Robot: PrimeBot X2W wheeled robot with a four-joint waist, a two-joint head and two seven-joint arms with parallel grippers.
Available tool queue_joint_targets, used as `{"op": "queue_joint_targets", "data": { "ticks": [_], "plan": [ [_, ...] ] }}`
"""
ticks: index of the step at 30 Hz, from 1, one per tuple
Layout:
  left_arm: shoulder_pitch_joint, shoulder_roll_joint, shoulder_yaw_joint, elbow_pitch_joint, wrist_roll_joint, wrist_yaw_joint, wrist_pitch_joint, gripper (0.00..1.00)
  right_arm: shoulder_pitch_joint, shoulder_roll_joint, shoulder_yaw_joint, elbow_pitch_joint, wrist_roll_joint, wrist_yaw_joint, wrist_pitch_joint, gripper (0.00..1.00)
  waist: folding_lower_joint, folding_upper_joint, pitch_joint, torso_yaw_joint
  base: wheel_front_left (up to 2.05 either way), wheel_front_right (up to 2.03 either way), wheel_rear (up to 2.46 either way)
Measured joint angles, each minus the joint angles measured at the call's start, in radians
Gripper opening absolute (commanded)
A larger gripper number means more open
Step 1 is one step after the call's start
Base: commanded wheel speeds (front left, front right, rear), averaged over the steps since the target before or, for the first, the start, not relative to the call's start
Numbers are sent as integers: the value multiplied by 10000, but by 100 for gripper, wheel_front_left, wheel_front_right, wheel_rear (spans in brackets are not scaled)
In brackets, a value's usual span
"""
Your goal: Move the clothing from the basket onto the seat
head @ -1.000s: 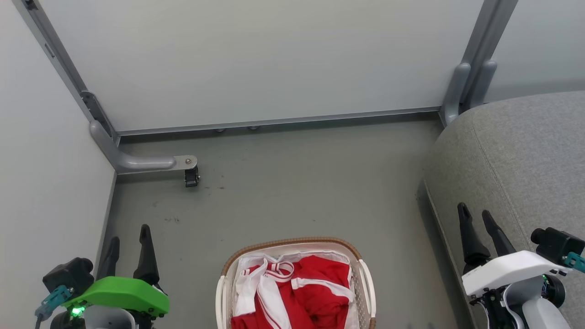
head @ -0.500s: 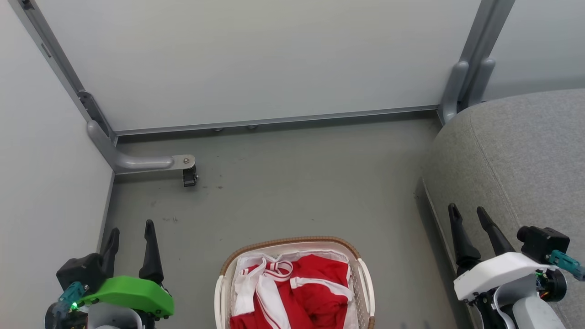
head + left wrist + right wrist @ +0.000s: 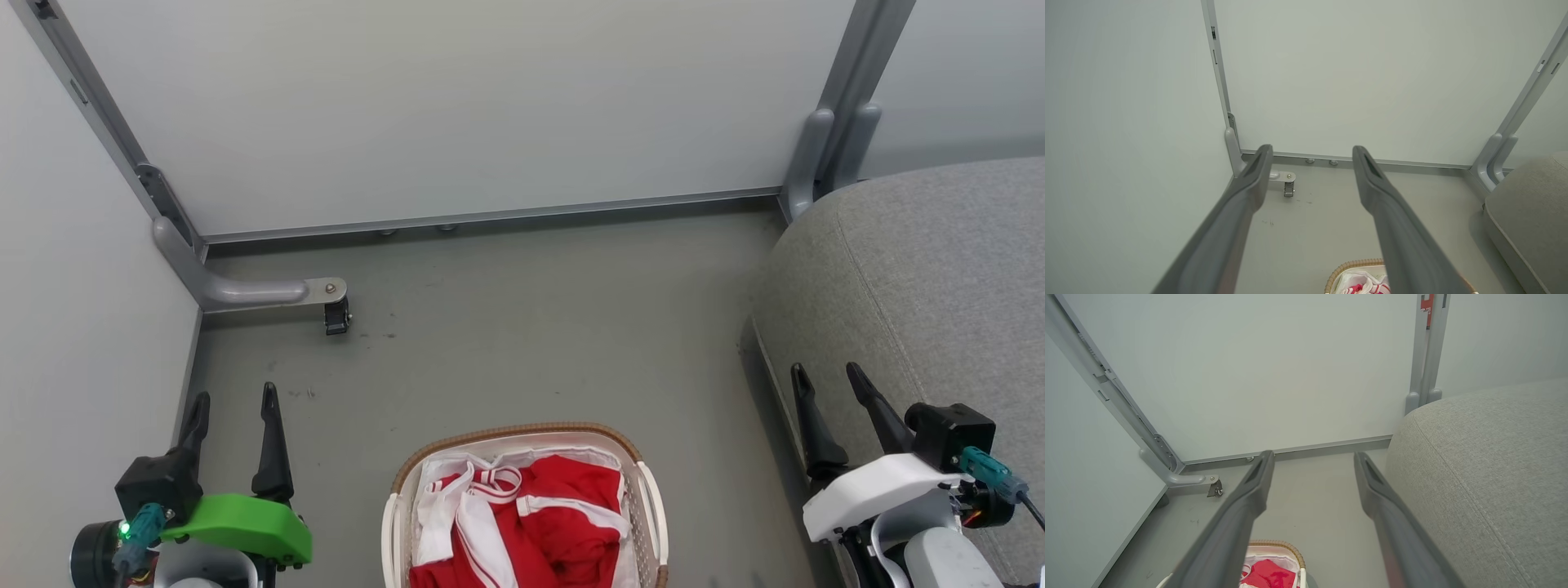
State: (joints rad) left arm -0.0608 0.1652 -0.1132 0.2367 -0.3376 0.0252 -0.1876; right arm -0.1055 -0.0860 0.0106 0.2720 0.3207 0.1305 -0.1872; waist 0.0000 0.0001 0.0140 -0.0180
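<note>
Red fabric with white stripe trim, the clothing [image 3: 563, 523] lay heaped inside the basket [image 3: 522, 429], with a crumpled white cloth [image 3: 437, 498] bunched along its left side. The basket, an oval of cream perforated plastic with a brown woven-look rim, stood on the grey floor [image 3: 531, 327] at the bottom centre of the head view. Its near part was cut off by the lower edge.

To the robot's right rose the grey woven sofa [image 3: 922, 278], rounded at the corner and marked by a stitched seam. A strip of floor separated it from the basket.

At the lower left, the left gripper [image 3: 235, 393] hung above the floor close to the pale side wall [image 3: 73, 327]. Its green-shelled wrist was below it, its two dark fingers were spread wide, and nothing was between them. Its own wrist view showed only floor and wall through that gap, with the basket's rim just beside the right-hand finger at the bottom.

At the lower right, the right gripper [image 3: 824, 369] pointed up over the sofa's front edge from a white-shelled wrist. It was likewise released and empty. In its wrist view the sofa was on the right, and the basket with the red clothing sat low beside the left-hand finger.

Along the far wall ran a metal rail, and a small caster [image 3: 336, 314] on a grey bracket stood near the left corner, well apart from the basket.
</note>
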Motion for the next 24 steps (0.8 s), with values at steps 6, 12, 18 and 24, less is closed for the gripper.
{"op": "queue_joint_targets", "data": {
  "ticks": [6, 12, 18, 24],
  "plan": [
    [46, -31, 119, -31, 458, -63, -163, 100, -56, 42, -54, 98, -495, 0, -148, 100, 0, 0, -21, -27, 0, 0, 0],
    [138, -136, 268, -35, 982, -176, -265, 100, -57, 84, -50, 136, -982, 0, -263, 100, 0, 0, 5, -94, 0, 0, 0],
    [254, -439, 435, 157, 1275, -424, -393, 100, -169, 109, 130, 153, -1430, 0, -384, 100, 0, 0, 214, -217, 0, 0, 0],
    [-314, -779, 234, 811, 1751, -796, -512, 100, -741, 138, 437, -127, -1808, 0, -510, 100, 0, 0, 832, -461, 0, 0, 0]
  ]
}}
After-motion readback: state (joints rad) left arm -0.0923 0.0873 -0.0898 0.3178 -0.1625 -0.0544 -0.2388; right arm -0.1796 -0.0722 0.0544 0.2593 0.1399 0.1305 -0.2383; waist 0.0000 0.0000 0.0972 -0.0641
